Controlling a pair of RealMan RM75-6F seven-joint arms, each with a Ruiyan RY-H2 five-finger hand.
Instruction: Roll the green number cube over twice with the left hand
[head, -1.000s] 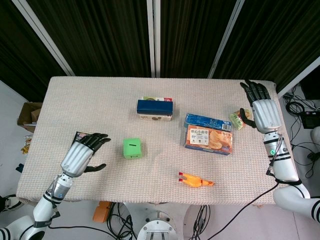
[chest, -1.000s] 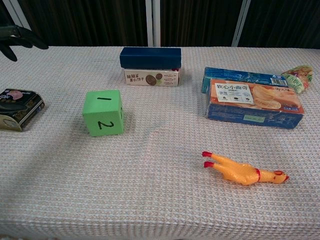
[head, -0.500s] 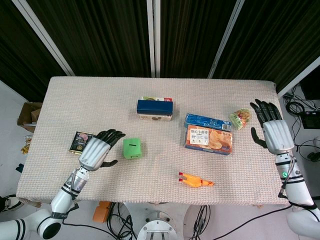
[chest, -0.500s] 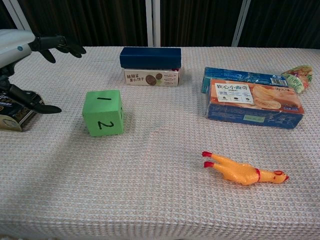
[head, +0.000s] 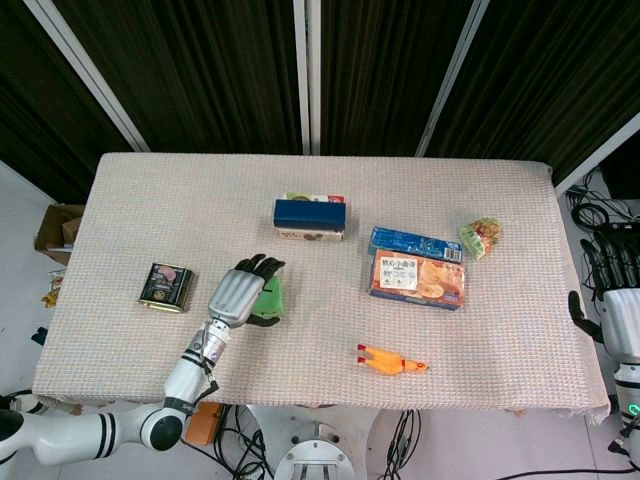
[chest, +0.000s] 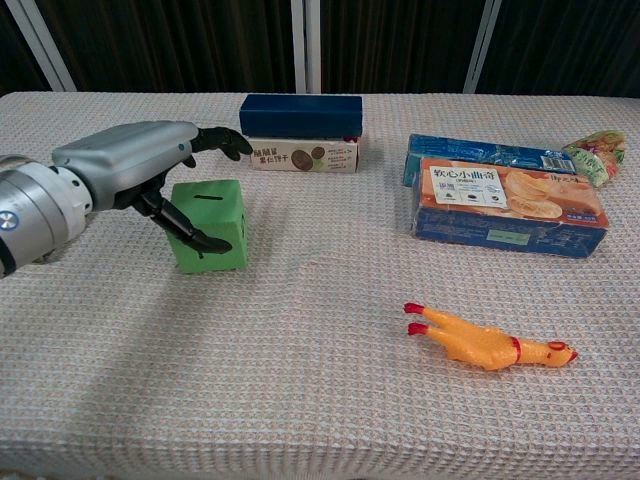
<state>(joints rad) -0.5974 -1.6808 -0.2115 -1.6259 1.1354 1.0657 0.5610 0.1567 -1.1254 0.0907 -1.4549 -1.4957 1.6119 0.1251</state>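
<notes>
The green number cube (chest: 226, 212) stands on the table's left half, its front face partly covered. My left hand (chest: 140, 165) reaches over it from the left: the fingers (chest: 222, 141) stretch above the top face and the thumb (chest: 192, 234) lies across the front face. Whether it touches the cube is unclear. In the head view the left hand (head: 240, 289) hides most of the cube (head: 272, 302). My right hand (head: 618, 305) hangs off the table's right edge with fingers spread, holding nothing.
A dark blue box on a biscuit box (chest: 300, 130) stands behind the cube. An orange cracker box (chest: 510, 205) and a green snack bag (chest: 597, 155) lie right. A rubber chicken (chest: 490, 345) lies front right. A dark tin (head: 165, 286) sits left.
My left hand swept right from beside the tin onto the green cube, now covering its top and front. My right hand drew back off the table's right edge.
</notes>
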